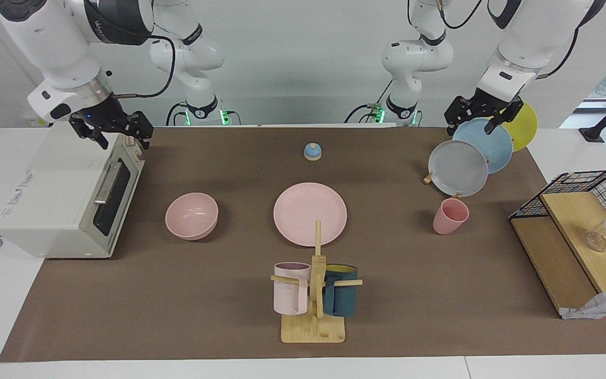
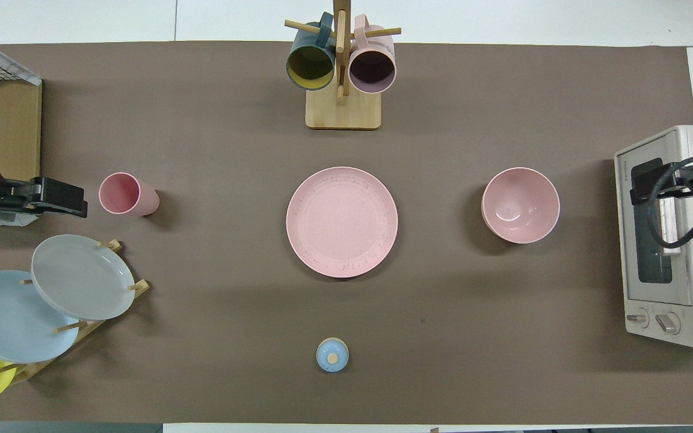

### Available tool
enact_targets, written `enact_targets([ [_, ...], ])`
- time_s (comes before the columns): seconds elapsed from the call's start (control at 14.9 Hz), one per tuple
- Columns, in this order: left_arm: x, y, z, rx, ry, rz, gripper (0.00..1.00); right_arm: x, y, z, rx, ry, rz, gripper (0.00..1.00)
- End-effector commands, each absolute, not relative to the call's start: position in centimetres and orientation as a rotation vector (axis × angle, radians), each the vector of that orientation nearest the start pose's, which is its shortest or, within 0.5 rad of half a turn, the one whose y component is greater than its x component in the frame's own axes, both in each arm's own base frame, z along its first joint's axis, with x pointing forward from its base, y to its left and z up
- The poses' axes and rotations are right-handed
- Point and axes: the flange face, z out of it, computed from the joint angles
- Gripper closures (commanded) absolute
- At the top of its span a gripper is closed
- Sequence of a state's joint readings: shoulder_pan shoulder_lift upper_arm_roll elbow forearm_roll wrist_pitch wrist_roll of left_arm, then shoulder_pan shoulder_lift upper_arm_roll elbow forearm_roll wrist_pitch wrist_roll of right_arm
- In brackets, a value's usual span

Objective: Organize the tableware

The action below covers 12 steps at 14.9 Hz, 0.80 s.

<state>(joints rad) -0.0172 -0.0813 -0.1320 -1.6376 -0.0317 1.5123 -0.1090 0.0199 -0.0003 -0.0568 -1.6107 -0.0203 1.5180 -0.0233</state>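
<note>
The pink plate (image 1: 310,213) (image 2: 341,221) lies flat at the middle of the brown mat. The pink bowl (image 1: 191,215) (image 2: 520,204) stands beside it toward the right arm's end. The pink cup (image 1: 450,216) (image 2: 127,193) stands upright toward the left arm's end, just farther from the robots than the plate rack. My left gripper (image 1: 479,123) (image 2: 61,201) hangs open and empty, raised beside the plate rack. My right gripper (image 1: 116,137) (image 2: 653,186) hangs open and empty, raised over the toaster oven. Neither touches the tableware.
A plate rack (image 1: 458,167) (image 2: 82,276) holds grey, blue and yellow plates. A toaster oven (image 1: 66,195) (image 2: 671,252) stands at the right arm's end. A mug tree (image 1: 313,295) (image 2: 341,66) holds two mugs. A small blue bell (image 1: 313,151) (image 2: 332,354) and a wire shelf (image 1: 571,237) also stand here.
</note>
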Motion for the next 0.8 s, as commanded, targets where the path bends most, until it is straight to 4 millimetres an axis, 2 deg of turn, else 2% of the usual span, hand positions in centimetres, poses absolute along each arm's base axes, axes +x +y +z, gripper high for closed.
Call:
enact_targets([
  [0.0, 51.4, -8.0, 63.7, -3.171, 0.069, 0.041, 0.00, 54.7, -2.4, 60.5, -3.129, -0.010, 0.122, 0.00],
  [0.34, 51.4, -7.9, 63.6, -3.172, 0.067, 0.039, 0.00, 54.3, -2.5, 60.7, -3.129, 0.017, 0.120, 0.00],
  [0.47, 51.5, -7.9, 63.7, -3.172, 0.069, 0.032, 0.00, 54.1, -1.9, 60.4, -3.125, -0.048, 0.133, 0.00],
  [0.6, 51.5, -7.9, 63.6, -3.172, 0.069, 0.029, 0.00, 55.2, 4.2, 59.2, -3.105, -0.162, 0.006, 0.00],
  [0.74, 51.6, -7.9, 63.8, -3.173, 0.069, 0.015, 0.00, 56.5, 10.2, 55.1, -3.108, -0.115, 0.002, 0.00],
])
